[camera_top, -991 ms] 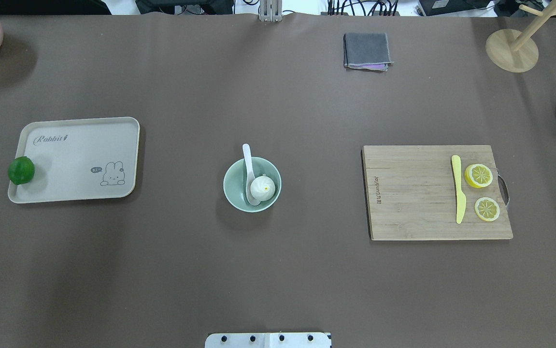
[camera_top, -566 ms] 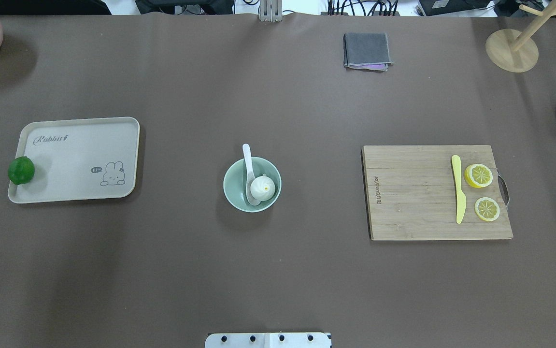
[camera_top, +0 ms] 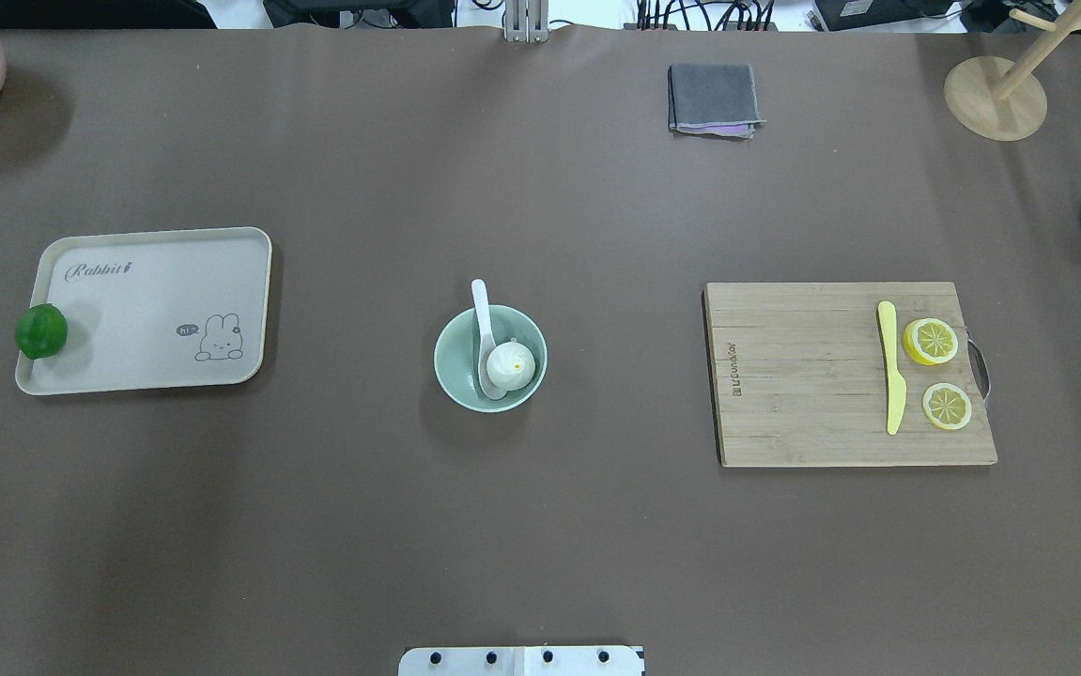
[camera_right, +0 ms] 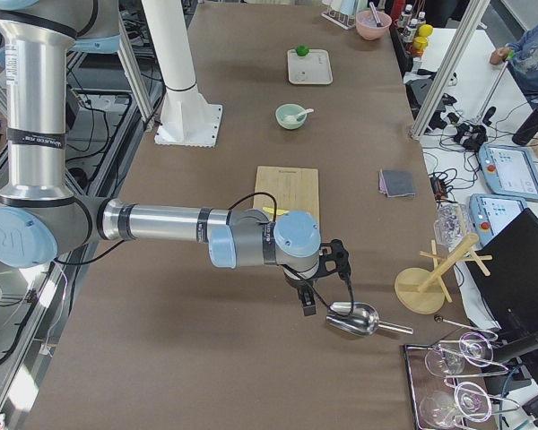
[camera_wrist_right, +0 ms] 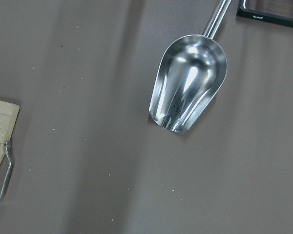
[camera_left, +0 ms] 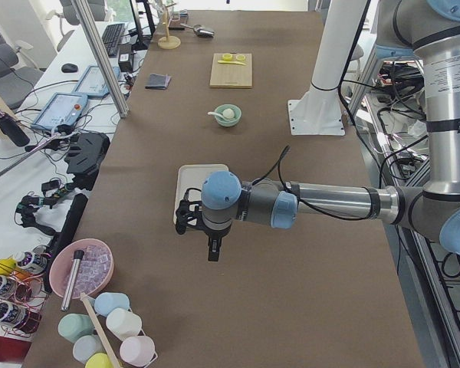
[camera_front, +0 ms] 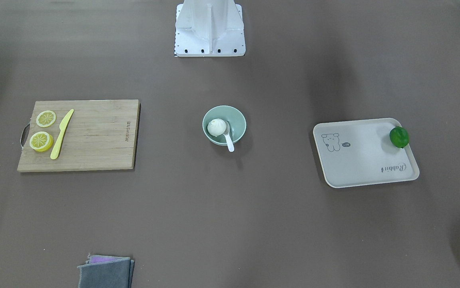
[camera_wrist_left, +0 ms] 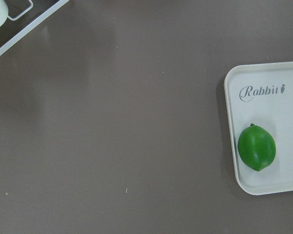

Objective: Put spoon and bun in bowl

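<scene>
Nothing is changed: spoon (camera_top: 481, 308) and bun (camera_top: 511, 364) are held in the bowl (camera_top: 452, 374), centred between the worktop (camera_top: 540, 526) edges. Whether the left end effector (camera_left: 213, 251) and right end effector (camera_right: 307, 305) are open or closed cannot be told.

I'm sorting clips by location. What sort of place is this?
Most likely a robotics lab rather than a real kitchen: a large industrial robot arm reaches over a long covered table, a teach pendant lies on the side bench, and an aluminium frame post stands at the table's edge.
</scene>
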You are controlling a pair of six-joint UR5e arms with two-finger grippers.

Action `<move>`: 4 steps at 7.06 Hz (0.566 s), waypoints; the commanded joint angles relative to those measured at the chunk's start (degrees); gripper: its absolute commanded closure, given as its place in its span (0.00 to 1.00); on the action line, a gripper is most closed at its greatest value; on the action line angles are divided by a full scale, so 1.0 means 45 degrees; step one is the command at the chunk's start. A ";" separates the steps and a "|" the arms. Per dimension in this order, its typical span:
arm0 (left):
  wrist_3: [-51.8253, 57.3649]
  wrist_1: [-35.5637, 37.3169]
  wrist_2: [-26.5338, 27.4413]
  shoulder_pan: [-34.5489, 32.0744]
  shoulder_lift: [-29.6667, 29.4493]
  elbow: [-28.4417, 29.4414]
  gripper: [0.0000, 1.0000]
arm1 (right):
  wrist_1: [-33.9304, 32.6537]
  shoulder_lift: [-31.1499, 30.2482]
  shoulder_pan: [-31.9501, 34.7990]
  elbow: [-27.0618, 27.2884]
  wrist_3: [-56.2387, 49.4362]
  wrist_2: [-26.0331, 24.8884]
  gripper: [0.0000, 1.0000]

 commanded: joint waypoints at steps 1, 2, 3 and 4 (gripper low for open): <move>0.0019 -0.0032 -0.0038 -0.0257 0.0006 -0.0069 0.02 | -0.0020 0.0139 -0.0033 -0.0001 0.0078 0.0238 0.00; 0.0019 -0.0032 -0.0038 -0.0259 0.0006 -0.0128 0.02 | -0.0021 0.0141 -0.0052 0.0018 0.0098 0.0278 0.00; 0.0019 -0.0032 -0.0019 -0.0259 0.0006 -0.0109 0.02 | -0.0021 0.0141 -0.0072 0.0019 0.0099 0.0298 0.00; 0.0019 -0.0032 0.0020 -0.0259 0.0006 -0.0070 0.02 | -0.0021 0.0218 -0.0072 0.0019 0.0099 0.0279 0.00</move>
